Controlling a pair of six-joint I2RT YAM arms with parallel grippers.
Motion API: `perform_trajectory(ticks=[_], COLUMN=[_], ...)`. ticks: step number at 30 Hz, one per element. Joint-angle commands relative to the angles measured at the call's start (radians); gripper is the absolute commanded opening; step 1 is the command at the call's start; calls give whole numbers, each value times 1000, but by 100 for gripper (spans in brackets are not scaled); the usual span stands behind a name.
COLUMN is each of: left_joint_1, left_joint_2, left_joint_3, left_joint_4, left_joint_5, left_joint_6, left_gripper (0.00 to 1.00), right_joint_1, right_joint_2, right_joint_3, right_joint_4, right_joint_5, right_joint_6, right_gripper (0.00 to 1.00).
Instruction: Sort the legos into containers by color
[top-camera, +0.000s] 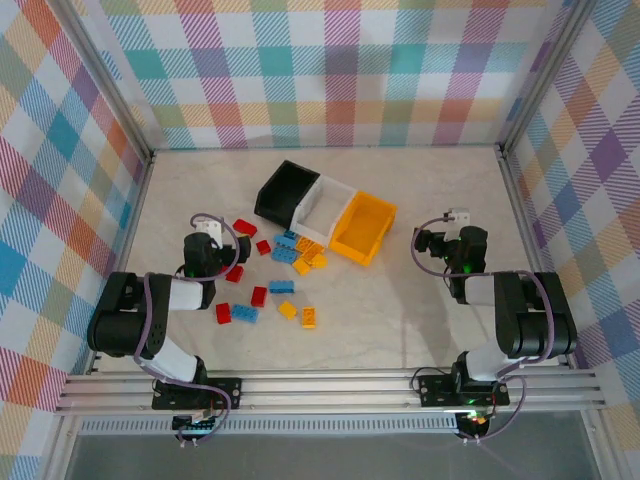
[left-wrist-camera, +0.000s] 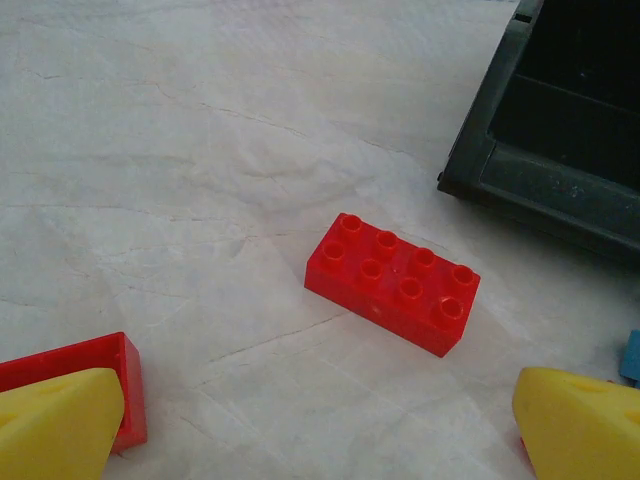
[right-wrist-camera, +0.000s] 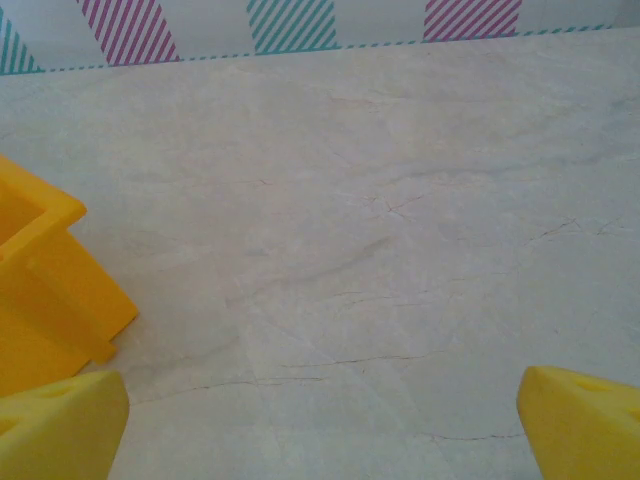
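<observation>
Your left hand (left-wrist-camera: 320, 430) is spread wide and low over the counter (left-wrist-camera: 180, 150), nothing between its fingers. A red brick (left-wrist-camera: 392, 283) lies flat, studs up, just ahead of it and a little right of centre. That's your pick, I'd say. A second red brick (left-wrist-camera: 75, 362) sits right at the left fingertip (left-wrist-camera: 60, 420), partly tucked under it, so watch that one: push forward carelessly and you'll likely shove it along. The target lies askew to your fingers, so turn the wrist until the pads face its two long sides and shift right to centre it. Then come down and squeeze on the smooth walls, not the studs. The black bin (left-wrist-camera: 560, 130) is near, up and to the right; lift high enough to clear its wall. From above, the other legos (top-camera: 283, 270) are scattered in front of the bins, mostly on your left side. The black bin, white bin (top-camera: 325, 207) and yellow bin (top-camera: 362, 228) stand side by side, and I can't make out any brick inside them. Choose one bin for red and use it every time. Your right hand (right-wrist-camera: 320, 430) is spread too, empty, over bare counter just beside the yellow bin's corner.
</observation>
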Motion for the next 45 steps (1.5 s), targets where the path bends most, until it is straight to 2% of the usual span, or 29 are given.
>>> perform_trajectory(ticks=[1,22,25,29,33,35,37,39,42,45], left_joint_1=[8,8,7,8,9,8,9,9,9,9], left_joint_2=[7,5,-3,-26,-76,-123,-194,-267,-315,-312], left_joint_3=[14,13,32,51,169,173,169,209,325,454], left_joint_4=[13,13,-28,-81,-343,-383,-428,-557,-798,-1003], left_joint_5=[10,10,-24,-81,-175,-168,-198,-212,-222,-147], left_joint_6=[9,10,-4,-28,-79,-82,-131,-178,-289,-356], left_gripper=[100,100,100,100,100,100,100,100,100,100], right_joint_1=[6,4,5,6,6,6,4,0,-14,-10], right_joint_2=[6,5,-21,-70,-153,-218,-269,-287,-245,-178], right_joint_3=[1,1,23,163,197,221,294,417,580,728], right_joint_4=[5,4,-54,-347,-435,-484,-611,-877,-1125,-1320], right_joint_5=[0,-3,58,81,66,67,106,189,83,-83], right_joint_6=[-10,-10,15,22,39,90,222,404,416,397], right_gripper=[100,100,100,100,100,100,100,100,100,100])
